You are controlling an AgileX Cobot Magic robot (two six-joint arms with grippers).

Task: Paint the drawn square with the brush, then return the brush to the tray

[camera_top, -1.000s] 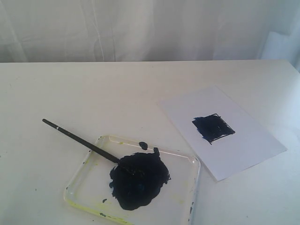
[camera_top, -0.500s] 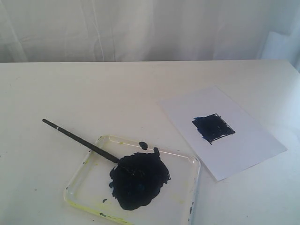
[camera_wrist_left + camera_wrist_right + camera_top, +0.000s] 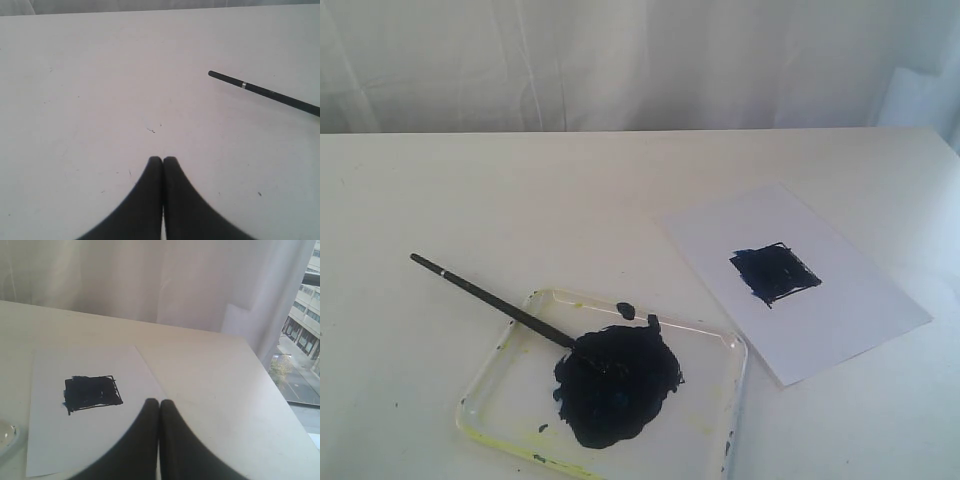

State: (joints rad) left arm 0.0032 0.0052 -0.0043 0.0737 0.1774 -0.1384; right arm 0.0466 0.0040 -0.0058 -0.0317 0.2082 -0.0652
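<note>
A white table (image 3: 520,190) fills the exterior view, backed by a pale curtain (image 3: 620,60) across the top of the frame; the tray (image 3: 510,385) sits at the lower centre, its clear rim stained yellowish, with a big blue-black paint blob (image 3: 617,385) in its middle. The brush (image 3: 490,297) lies slanted from the middle left down into the tray; its dark tip is sunk in the blob, and its handle crosses the tray's upper-left rim and juts out over the bare table, a silver ring near the far end. To the right of centre a white paper sheet (image 3: 840,310) lies tilted, its near edge almost touching the tray's upper-right corner; the drawn square (image 3: 775,273) on it is filled in as a solid blue-black patch, with thin black lines showing at its edges. Neither arm shows in the exterior view. In the left wrist view the left gripper (image 3: 162,160) hangs over bare table with its jaws pressed together on nothing, the brush's handle end nearby; in the right wrist view the right gripper (image 3: 159,402) is likewise closed and empty, held well above the table, away from the sheet.
</note>
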